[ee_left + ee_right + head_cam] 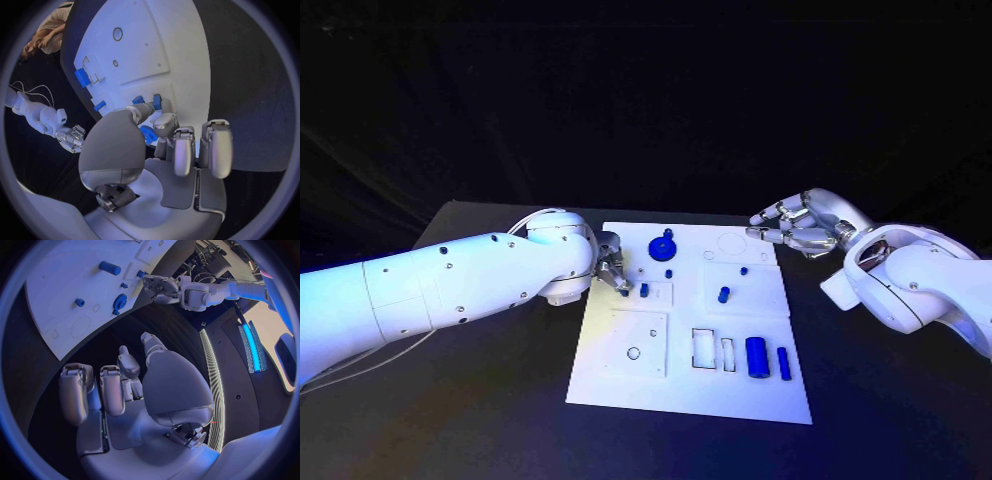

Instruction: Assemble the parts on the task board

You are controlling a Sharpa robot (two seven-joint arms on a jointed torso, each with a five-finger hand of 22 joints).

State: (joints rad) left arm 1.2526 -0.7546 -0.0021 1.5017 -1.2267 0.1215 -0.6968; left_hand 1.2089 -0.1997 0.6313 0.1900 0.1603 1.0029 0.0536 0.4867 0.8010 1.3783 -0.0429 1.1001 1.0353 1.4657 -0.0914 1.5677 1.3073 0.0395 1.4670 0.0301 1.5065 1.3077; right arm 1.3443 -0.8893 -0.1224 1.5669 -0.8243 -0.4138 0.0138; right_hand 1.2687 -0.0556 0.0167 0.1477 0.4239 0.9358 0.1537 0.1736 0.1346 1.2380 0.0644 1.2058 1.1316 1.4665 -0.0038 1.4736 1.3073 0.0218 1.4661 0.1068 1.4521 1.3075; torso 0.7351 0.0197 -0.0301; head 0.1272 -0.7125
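Observation:
The white task board [733, 395] lies in the middle of the black table. On it are a blue gear with a knob [662, 247], two small blue pieces [668, 272] [643, 290], a blue peg [724, 294], a thick blue cylinder [756, 357] and a slim one [783, 362]. My left hand [610, 275] is over the board's left edge. Its thumb and one finger [147, 110] grip one of the small pieces [156, 102], and the gear [148, 135] is just beyond them. My right hand [798, 228] hovers empty off the board's far right corner, fingers loosely bent.
The board has a square recess with a round hole [633, 352] at its near left and narrow slots [705, 348] beside the cylinder. Bare black table surrounds the board. In the right wrist view the gear [119, 302] and my left hand [159, 287] lie ahead.

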